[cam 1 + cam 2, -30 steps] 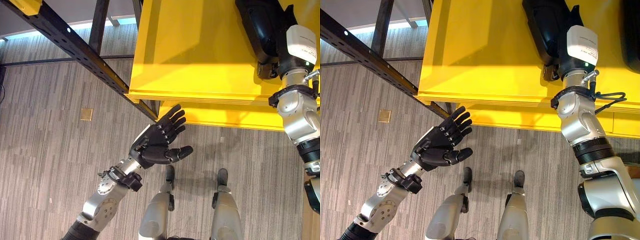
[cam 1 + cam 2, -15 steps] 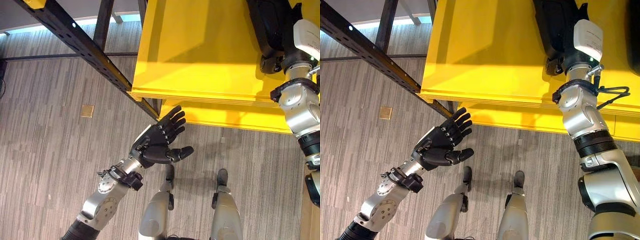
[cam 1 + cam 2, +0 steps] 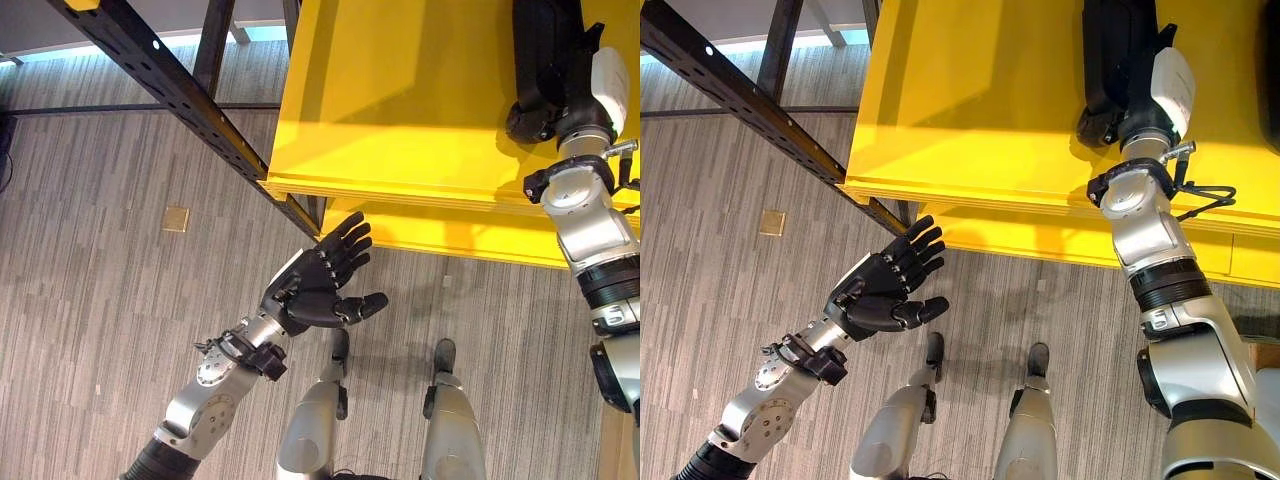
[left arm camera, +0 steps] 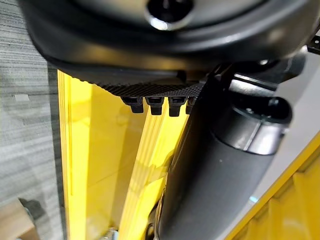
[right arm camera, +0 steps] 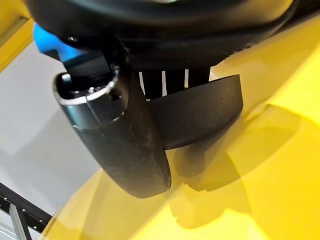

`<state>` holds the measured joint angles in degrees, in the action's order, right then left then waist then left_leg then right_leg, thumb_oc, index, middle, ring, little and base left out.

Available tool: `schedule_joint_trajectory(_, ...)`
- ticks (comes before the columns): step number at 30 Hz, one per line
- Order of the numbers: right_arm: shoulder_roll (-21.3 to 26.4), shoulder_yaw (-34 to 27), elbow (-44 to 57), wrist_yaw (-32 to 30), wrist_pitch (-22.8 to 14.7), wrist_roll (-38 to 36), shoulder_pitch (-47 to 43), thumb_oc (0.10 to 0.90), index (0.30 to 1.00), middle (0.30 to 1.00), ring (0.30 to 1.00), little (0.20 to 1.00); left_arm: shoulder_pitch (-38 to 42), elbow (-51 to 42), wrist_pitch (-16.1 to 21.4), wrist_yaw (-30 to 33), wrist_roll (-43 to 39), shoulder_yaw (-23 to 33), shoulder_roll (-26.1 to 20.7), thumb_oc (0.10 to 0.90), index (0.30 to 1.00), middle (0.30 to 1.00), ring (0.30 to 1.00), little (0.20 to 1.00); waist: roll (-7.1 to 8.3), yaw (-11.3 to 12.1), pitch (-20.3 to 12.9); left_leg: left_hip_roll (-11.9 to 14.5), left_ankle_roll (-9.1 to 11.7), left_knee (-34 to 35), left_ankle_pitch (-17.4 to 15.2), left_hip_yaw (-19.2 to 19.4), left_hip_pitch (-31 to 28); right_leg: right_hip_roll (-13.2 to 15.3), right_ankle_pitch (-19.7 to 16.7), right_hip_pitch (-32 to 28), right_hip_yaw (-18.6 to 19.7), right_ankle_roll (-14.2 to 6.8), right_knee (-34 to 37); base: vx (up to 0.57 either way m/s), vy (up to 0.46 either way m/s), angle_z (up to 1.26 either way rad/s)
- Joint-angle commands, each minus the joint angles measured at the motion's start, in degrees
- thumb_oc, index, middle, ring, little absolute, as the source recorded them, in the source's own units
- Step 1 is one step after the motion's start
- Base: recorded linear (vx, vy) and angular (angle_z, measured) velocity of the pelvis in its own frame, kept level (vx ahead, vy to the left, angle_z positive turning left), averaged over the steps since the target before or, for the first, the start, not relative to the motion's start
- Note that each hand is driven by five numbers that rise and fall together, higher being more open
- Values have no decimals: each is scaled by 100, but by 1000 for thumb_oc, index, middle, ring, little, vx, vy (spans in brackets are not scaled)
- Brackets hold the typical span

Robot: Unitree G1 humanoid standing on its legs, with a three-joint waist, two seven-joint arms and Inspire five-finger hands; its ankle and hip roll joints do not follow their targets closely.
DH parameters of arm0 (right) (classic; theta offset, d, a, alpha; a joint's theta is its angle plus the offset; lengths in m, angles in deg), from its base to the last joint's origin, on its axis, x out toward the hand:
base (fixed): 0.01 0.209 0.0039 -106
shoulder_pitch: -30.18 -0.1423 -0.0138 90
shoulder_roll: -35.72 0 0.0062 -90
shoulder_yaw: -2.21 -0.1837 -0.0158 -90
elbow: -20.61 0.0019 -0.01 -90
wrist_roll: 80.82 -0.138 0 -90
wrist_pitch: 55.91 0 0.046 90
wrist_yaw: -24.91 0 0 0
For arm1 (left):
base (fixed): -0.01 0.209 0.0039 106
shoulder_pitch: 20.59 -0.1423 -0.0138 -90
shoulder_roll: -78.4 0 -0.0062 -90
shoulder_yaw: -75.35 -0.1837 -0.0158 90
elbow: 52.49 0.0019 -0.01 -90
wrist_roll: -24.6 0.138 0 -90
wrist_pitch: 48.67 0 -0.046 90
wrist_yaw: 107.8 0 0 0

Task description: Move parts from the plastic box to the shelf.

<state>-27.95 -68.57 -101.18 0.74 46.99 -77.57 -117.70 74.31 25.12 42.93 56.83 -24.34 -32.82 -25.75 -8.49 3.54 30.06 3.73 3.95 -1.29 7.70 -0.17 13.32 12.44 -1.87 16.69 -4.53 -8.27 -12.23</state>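
While the right arm reaches up over the yellow shelf, the right hand sits on top of the shelf board, right against a long black part that lies along the yellow surface. In the right wrist view the hand's fingers run down over a curved black band of that part, with the thumb beside it, so the hand looks wrapped round the part, which rests on the shelf surface. A second dark shape shows at the far right edge of the shelf in the right eye view; what it is I cannot tell.

Down below, the left hand hangs in the air over the grey striped floor, just under the front lip of the shelf, apart from it. Its fingers are spread straight, thumb out to the side, palm bare, nothing in it. A black perforated rack beam runs diagonally to the shelf's corner. A small square plate lies on the floor, well apart from the left hand.
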Motion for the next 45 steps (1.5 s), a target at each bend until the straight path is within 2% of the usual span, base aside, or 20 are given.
schedule_joint_trajectory(1, 124, -99, 317, -436, -208, 118, -1084, 400, 300, 300, 300, 300, 116, -823, 416, -73, 17, 121, 81, 900, 1000, 1000, 1000, 1000, 125, 42, -59, 244, -40, -695, -1045, -27, 0, 137, 566, -79, 270, 161, -194, 0, 0, 0)
schedule_joint_trajectory(4, 96, -223, 234, -545, -300, -170, -1023, 400, 300, 300, 300, 300, 131, -829, 410, -70, 31, 115, 76, 900, 1000, 1000, 1000, 1000, 124, 38, -60, 244, -45, -680, -1046, -37, -10, 136, 557, -100, 268, 153, -166, 0, 0, 0)
schedule_joint_trajectory(6, 92, -264, 194, -513, -376, -93, -1018, 400, 300, 300, 300, 300, 134, -812, 427, -70, 43, 109, 74, 900, 1000, 1000, 1000, 1000, 116, 41, -69, 239, -43, -680, -1046, -45, -7, 136, 553, -105, 265, 150, -155, 0, 0, 0)
schedule_joint_trajectory(12, 35, -297, 166, -633, -372, -403, -1033, 400, 300, 300, 300, 300, 153, -782, 472, -24, 56, 66, 86, 900, 1000, 1000, 1000, 1000, 85, 28, -60, 220, -48, -691, -1040, -28, -13, 141, 554, -118, 270, 156, -161, 0, 0, 0)
schedule_joint_trajectory(24, 19, -513, -171, -771, -693, -1084, -1151, 400, 300, 300, 300, 300, 182, -737, 528, 10, 59, -17, 108, 900, 1000, 1000, 1000, 1000, -30, 8, -43, 167, -52, -699, -1051, -33, 0, 158, 579, -72, 301, 158, -201, 0, 5, 0)
schedule_joint_trajectory(32, 117, -383, -307, -478, -800, -766, -1276, 400, 300, 300, 300, 300, 184, -691, 592, 29, 20, -43, 94, 900, 1000, 1000, 1000, 1000, -81, 16, -27, 134, -56, -704, -1045, -40, 23, 174, 604, -28, 306, 164, -255, 0, 0, 0)
schedule_joint_trajectory(37, 152, -252, -259, -329, -654, -426, -1298, 400, 300, 300, 300, 300, 174, -686, 596, 0, 4, -31, 68, 900, 1000, 1000, 1000, 1000, -59, 24, -31, 130, -63, -713, -1049, -43, 19, 179, 592, -32, 303, 158, -254, 0, 0, 0)
schedule_joint_trajectory(38, 153, -186, -251, -224, -502, -473, -1307, 775, 824, 824, 824, 824, 162, -690, 600, -3, -4, -29, 61, 900, 1000, 1000, 1000, 1000, -44, 32, -33, 140, -67, -698, -1041, -42, 15, 174, 585, -33, 297, 155, -249, 0, 0, 0)
schedule_joint_trajectory(39, 165, -134, -263, -247, -481, -252, -1319, 900, 1000, 1000, 1000, 1000, 152, -692, 590, -21, -1, -14, 49, 900, 1000, 1000, 1000, 1000, -36, 41, -35, 141, -69, -692, -1040, -49, 12, 174, 584, -41, 292, 155, -242, 0, 0, 0)
schedule_joint_trajectory(43, 259, 60, -364, -107, -453, 222, -1413, 900, 1000, 1000, 1000, 1000, 139, -697, 608, -9, -20, -23, 26, 900, 1000, 1000, 1000, 1000, -12, 49, -40, 150, -74, -711, -1040, -56, 23, 172, 578, -49, 284, 154, -246, 0, 0, 0)
schedule_joint_trajectory(45, 328, 214, -352, 29, -281, 468, -1471, 900, 1000, 1000, 1000, 1000, 154, -683, 623, -53, -61, -22, -1, 900, 1000, 1000, 1000, 1000, 13, 59, -45, 151, -72, -717, -1042, -59, 35, 175, 565, -58, 269, 146, -227, 0, 0, 0)
